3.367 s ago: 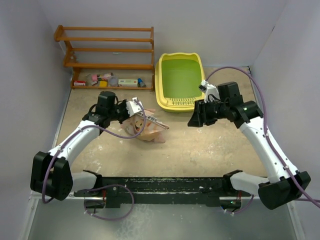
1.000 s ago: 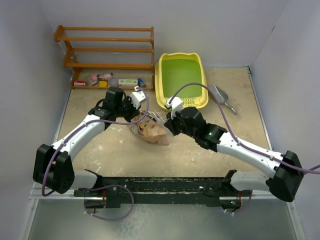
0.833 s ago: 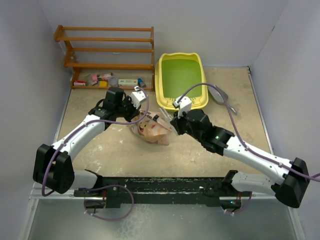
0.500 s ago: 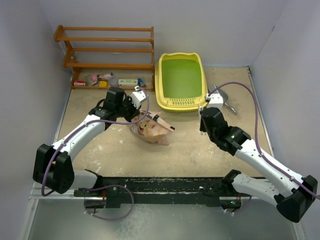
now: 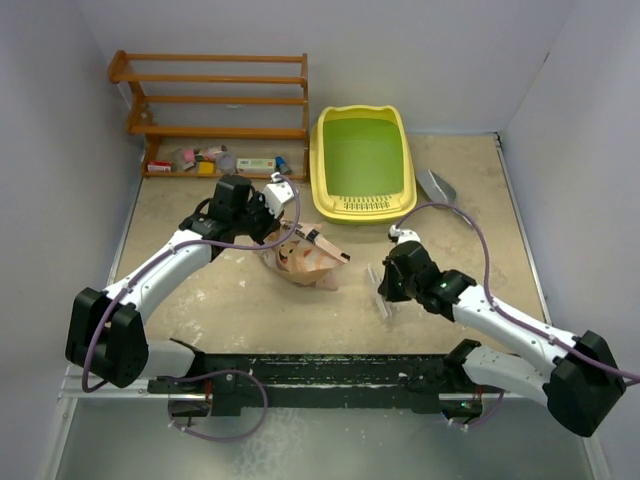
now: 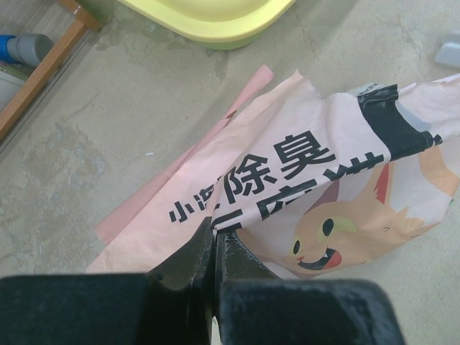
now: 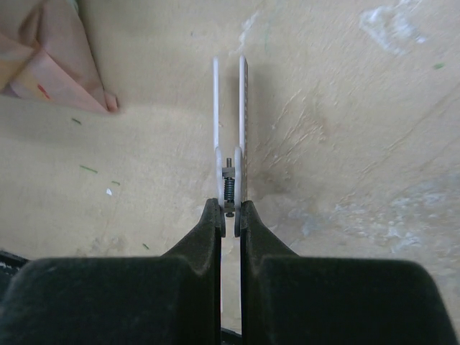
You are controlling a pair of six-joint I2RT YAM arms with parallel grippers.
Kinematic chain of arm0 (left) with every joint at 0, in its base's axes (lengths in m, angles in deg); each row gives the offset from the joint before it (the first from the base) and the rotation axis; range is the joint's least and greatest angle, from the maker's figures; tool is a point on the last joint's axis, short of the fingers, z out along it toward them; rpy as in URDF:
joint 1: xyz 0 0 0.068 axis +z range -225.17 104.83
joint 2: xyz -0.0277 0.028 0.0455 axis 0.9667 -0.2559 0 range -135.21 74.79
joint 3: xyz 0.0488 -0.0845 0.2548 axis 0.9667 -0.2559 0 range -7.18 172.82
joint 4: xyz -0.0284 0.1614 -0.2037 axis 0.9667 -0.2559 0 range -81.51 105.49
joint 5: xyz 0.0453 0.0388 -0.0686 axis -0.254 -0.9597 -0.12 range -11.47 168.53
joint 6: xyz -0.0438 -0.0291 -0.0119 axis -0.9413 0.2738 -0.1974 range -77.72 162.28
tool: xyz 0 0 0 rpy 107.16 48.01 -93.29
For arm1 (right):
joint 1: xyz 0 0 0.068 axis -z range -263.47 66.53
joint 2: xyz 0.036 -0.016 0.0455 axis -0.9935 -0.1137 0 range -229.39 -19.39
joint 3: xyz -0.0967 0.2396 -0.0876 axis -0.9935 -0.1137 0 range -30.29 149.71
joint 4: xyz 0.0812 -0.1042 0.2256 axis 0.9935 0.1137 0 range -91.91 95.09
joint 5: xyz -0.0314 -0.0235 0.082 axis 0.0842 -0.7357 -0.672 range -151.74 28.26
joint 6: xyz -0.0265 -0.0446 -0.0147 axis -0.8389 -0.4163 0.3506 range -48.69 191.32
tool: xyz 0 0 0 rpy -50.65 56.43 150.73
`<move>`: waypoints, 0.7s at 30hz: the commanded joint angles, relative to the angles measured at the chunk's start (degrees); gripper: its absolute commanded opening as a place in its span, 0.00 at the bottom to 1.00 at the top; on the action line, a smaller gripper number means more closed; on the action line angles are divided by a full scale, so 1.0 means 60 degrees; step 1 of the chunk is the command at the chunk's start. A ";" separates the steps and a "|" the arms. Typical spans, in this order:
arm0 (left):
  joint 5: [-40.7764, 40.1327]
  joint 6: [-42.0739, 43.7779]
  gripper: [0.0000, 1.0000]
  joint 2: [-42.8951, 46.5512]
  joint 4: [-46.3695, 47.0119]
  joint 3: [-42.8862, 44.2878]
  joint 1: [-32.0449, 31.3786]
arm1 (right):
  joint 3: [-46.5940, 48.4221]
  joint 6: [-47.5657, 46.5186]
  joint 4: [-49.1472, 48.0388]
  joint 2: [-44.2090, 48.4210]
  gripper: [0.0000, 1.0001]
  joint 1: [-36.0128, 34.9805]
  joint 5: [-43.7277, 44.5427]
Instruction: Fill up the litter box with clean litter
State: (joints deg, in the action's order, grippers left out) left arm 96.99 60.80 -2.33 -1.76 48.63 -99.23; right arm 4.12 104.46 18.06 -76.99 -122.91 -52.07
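Pink-tan bag (image 5: 305,262), cat print + black lettering, lay crumpled on sandy table (image 5: 450,240). Wooden shelf rack (image 5: 215,100) stood behind and left of bag, misc. small items (image 5: 215,160) on btm shelf. Grey scoop (image 5: 437,185) lay well right of bag, further back. Clear spring clip (image 7: 244,122) was near bag's rt side.

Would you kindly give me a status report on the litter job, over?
Left gripper shut on bag. Right gripper shut on white clip. Litter box empty. Nothing in the way.

Sandy tabletop (image 5: 200,290): litter box (image 5: 362,207) at twelve o'clock, wooden rack (image 5: 215,100) at ten, grey scoop (image 5: 437,184) at two, printed bag (image 5: 305,262) near centre.
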 commanded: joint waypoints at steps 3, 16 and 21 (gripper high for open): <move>0.0368 -0.0333 0.00 0.0271 0.0723 0.0525 -0.0224 | -0.0791 0.0573 -0.1623 -0.0270 0.03 -0.0022 -0.0778; 0.0164 -0.1137 0.46 0.0322 0.0878 0.0504 -0.0224 | -0.1022 0.0931 -0.1003 0.0874 0.49 -0.0028 -0.0756; -0.0508 -0.2852 0.47 0.0707 0.0783 0.0966 -0.0210 | -0.0604 0.0733 -0.0470 0.1215 0.50 -0.0026 -0.0912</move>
State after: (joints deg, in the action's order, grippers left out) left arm 95.68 53.92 -1.56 0.27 49.64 -99.88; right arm -2.76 109.29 12.16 -70.92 -122.93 -56.81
